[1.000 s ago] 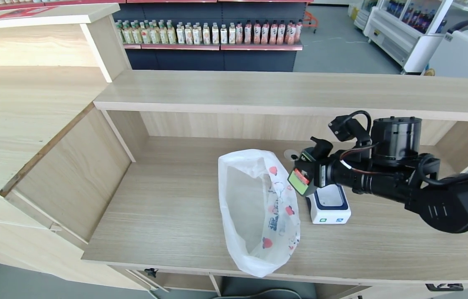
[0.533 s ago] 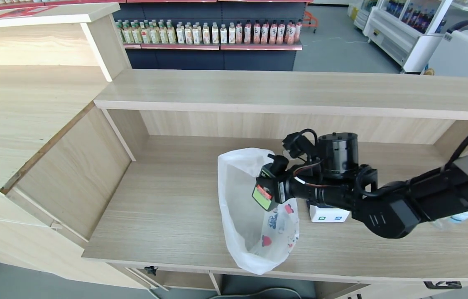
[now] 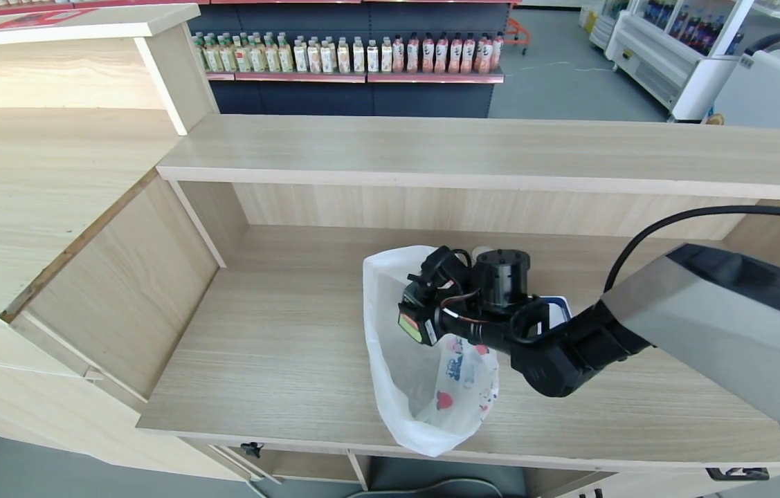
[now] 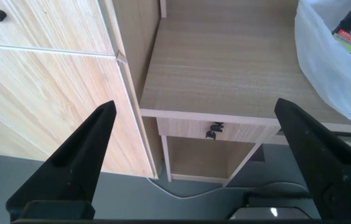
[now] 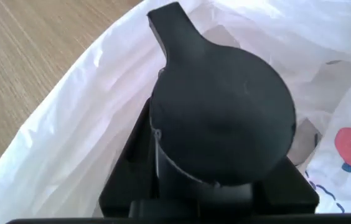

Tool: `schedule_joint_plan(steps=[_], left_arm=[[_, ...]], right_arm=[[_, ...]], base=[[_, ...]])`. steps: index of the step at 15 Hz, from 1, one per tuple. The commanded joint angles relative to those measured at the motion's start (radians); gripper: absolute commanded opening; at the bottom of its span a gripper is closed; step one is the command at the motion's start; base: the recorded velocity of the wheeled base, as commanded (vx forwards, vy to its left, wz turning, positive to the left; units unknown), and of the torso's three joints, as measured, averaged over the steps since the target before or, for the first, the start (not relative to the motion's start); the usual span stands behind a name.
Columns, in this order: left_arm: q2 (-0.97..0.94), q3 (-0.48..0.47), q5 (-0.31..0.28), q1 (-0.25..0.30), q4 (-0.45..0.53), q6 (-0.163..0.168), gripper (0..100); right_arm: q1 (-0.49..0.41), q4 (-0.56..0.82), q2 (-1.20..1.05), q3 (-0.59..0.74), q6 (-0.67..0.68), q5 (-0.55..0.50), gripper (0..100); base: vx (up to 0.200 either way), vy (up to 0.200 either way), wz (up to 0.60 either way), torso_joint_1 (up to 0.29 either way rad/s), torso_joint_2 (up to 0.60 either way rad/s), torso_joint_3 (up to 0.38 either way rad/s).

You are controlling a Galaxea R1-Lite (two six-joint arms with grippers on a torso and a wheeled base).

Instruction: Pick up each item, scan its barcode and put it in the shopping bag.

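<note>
Item (image 3: 415,326) pinched in right gripper (image 3: 429,311) over shopping bag (image 3: 390,360) mouth; bagging step; next: lower, let go inside; left gripper (image 4: 195,109) fingers spread, empty.

No legible text or numbers.
</note>
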Motion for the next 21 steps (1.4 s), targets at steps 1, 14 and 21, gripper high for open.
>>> schedule_joint_plan(steps=[1,14,21], left_arm=[[0.0,0.0,0.0,0.0,0.001,0.0,100],[0.0,0.0,0.0,0.0,-0.001,0.0,100],[0.0,0.0,0.0,0.0,0.001,0.0,100]], right_arm=[[0.0,-0.004,0.099,-0.077,-0.013,-0.029,0],[-0.025,0.028,-0.251,0.113,0.291,-0.043,100],[-0.276,0.672,-0.867,0.277,0.414,-0.063,100]], base=[[0.0,0.0,0.0,0.0,0.0,0.0],[0.0,0.0,0.0,0.0,0.0,0.0],[0.0,0.0,0.0,0.0,0.0,0.0]])
